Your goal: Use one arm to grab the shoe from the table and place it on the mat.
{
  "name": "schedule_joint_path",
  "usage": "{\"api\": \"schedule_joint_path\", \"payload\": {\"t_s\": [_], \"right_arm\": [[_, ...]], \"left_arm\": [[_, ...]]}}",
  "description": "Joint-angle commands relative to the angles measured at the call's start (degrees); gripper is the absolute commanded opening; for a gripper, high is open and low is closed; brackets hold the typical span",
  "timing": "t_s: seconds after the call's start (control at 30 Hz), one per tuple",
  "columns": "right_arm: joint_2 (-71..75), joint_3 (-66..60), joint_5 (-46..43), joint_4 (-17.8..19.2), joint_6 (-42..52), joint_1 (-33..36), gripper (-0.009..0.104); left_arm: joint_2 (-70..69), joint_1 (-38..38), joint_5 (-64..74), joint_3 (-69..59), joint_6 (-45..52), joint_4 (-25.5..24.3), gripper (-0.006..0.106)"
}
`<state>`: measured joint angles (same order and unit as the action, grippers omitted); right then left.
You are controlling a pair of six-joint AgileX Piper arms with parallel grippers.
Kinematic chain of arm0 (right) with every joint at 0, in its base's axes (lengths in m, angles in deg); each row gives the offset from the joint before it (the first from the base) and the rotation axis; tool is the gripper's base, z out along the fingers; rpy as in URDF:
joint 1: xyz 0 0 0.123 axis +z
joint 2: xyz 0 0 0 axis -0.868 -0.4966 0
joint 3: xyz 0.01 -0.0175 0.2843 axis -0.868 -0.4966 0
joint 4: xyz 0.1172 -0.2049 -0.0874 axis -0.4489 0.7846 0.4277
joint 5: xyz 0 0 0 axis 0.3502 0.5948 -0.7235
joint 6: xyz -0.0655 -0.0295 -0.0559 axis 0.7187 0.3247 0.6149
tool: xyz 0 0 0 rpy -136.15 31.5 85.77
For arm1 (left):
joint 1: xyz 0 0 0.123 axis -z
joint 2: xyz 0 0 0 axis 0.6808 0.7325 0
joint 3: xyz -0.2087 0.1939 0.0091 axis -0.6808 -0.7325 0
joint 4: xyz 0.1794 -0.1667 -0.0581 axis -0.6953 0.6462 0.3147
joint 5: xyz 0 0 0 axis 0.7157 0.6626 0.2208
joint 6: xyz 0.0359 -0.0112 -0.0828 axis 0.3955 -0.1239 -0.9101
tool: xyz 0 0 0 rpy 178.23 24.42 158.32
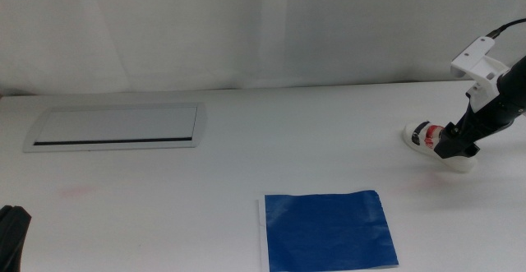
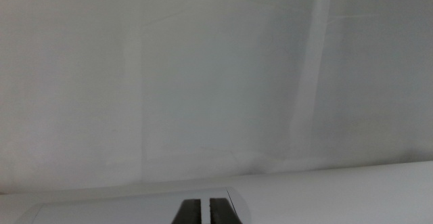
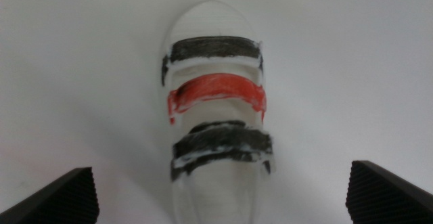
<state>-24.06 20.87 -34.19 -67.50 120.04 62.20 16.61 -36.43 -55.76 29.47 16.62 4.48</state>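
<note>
The shoe (image 1: pixel 422 135), a small white sandal with two dark straps and one red strap, lies on the white table (image 1: pixel 246 161) at the far right. The right arm comes in from the right, and its gripper (image 1: pixel 457 147) is down over the shoe's heel end. In the right wrist view the shoe (image 3: pixel 215 95) lies between the two jaws of the right gripper (image 3: pixel 223 193), which stand wide open on either side without touching it. The deep-blue mat (image 1: pixel 329 229) lies at the front of the table, left of the shoe. The left gripper (image 1: pixel 10 231) waits at the bottom left corner, shut (image 2: pixel 205 212).
A grey rectangular inset panel (image 1: pixel 115 126) sits in the table at the back left. A pale curtain hangs behind the table. Bare white tabletop lies between the shoe and the mat.
</note>
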Motion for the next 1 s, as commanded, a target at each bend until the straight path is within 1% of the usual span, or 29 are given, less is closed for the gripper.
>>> {"api": "schedule_joint_path", "payload": {"t_s": [0.0,0.23,0.33,0.47,0.53,0.6,0.63,0.67,0.73,0.83,0.87,0.9,0.97], "right_arm": [[-0.9,0.34,-1.77,0.58,0.87,-0.18,0.101],[-4.27,0.34,-3.32,0.68,1.85,-0.1,0.101],[-5.43,0.34,-5.07,1.76,1.85,0.86,0.101],[-7.09,0.48,-6.87,1.92,1.85,2.16,0.101],[-7.54,0.55,-7.09,1.92,1.85,2.5,0.099],[-7.9,0.55,-7.22,1.92,1.85,2.68,0.093],[-8.0,0.55,-7.23,1.92,1.85,2.79,0.088],[-8.0,0.55,-7.23,1.92,1.85,2.82,0.081],[-8.0,0.55,-7.23,2.06,1.71,3.05,0.062],[-8.0,0.55,-6.98,2.43,1.71,3.14,0.024],[-8.0,0.55,-6.96,3.0,1.84,3.14,0.009],[-8.0,0.62,-6.72,3.36,1.7,3.14,-0.002],[-8.0,0.62,-6.99,4.07,1.84,3.14,-0.002]], "left_arm": [[-0.15,-0.12,-0.8,-2.17,-0.35,0.3,-0.003],[-0.15,-0.12,-0.8,-2.17,-0.35,0.3,-0.003],[-0.15,-0.12,-0.8,-2.17,-0.35,0.3,-0.003],[-0.15,-0.12,-1.68,-2.17,-0.35,0.3,-0.003],[-0.15,-0.12,-1.68,-2.17,-0.35,0.3,-0.003],[-0.15,-0.12,-1.68,-2.17,-0.35,0.3,-0.003],[-0.15,-0.12,-1.68,-2.17,-0.35,0.3,-0.003],[-0.15,-0.12,-1.68,-2.17,-0.35,0.3,-0.003],[-0.15,-0.12,-1.68,-2.17,-0.35,0.3,-0.003],[-0.15,-0.12,-1.68,-2.17,-0.35,0.3,-0.003],[-0.15,-0.12,-1.68,-2.17,-0.35,0.3,-0.003],[-0.15,-0.12,-1.68,-2.17,-0.35,0.3,-0.003],[-0.15,-0.12,-1.68,-2.17,-0.35,0.3,-0.003]]}}
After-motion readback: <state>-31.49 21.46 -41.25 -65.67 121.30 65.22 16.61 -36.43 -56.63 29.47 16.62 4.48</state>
